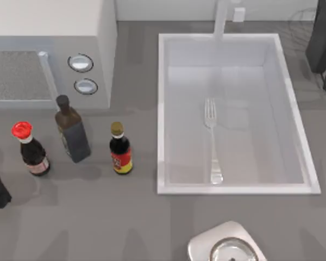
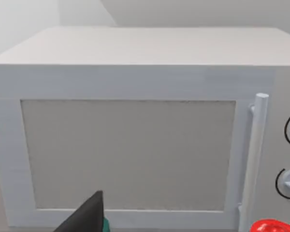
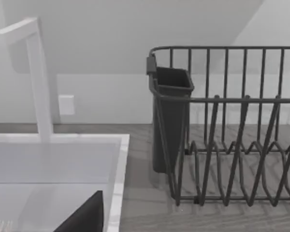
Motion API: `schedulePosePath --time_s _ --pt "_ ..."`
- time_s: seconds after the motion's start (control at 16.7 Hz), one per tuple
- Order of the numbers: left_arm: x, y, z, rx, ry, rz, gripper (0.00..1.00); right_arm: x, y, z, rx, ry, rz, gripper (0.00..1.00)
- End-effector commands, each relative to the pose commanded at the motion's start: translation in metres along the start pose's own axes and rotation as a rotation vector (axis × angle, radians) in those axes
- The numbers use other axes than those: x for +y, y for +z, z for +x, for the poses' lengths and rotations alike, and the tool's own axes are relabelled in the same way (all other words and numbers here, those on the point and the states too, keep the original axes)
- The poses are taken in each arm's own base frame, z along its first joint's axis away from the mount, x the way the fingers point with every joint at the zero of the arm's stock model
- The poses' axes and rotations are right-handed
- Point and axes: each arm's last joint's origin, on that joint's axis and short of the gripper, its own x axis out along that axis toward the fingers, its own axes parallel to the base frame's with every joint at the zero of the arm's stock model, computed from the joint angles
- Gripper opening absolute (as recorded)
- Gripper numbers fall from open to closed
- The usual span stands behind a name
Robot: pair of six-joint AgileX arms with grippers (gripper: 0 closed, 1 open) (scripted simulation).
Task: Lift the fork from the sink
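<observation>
The fork (image 1: 211, 140) lies flat on the sink (image 1: 164, 109) floor (tines toward the faucet (image 1: 221, 20)), nothing touching it. Left arm at table's left edge, right at far right; grip state of both: can't tell.

Light: I see even, soft brightness across all three views, no dim corners.
Shadows: faint grey patches on the counter (image 1: 98, 217) below the three bottles (image 1: 73, 136); a soft one under the dish rack (image 3: 232, 135).
Glare: mild sheen on the fork (image 1: 211, 141) and inside the sink (image 1: 168, 109).
Edges: lines look straight to me.
</observation>
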Motion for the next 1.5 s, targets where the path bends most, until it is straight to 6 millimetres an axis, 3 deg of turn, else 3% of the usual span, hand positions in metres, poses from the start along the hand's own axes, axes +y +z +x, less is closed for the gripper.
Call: schedulePosePath --time_s 1.02,1.26,1.5 --pt "0.000 0.000 0.000 0.000 0.000 0.000 1.00 0.000 0.002 0.000 0.005 0.001 0.001 1.00" --pt "0.000 0.000 0.000 0.000 0.000 0.000 1.00 0.002 0.029 0.002 0.074 0.019 0.018 1.00" --pt "0.000 0.000 0.000 0.000 0.000 0.000 1.00 0.008 0.080 0.018 0.221 0.051 0.049 1.00"
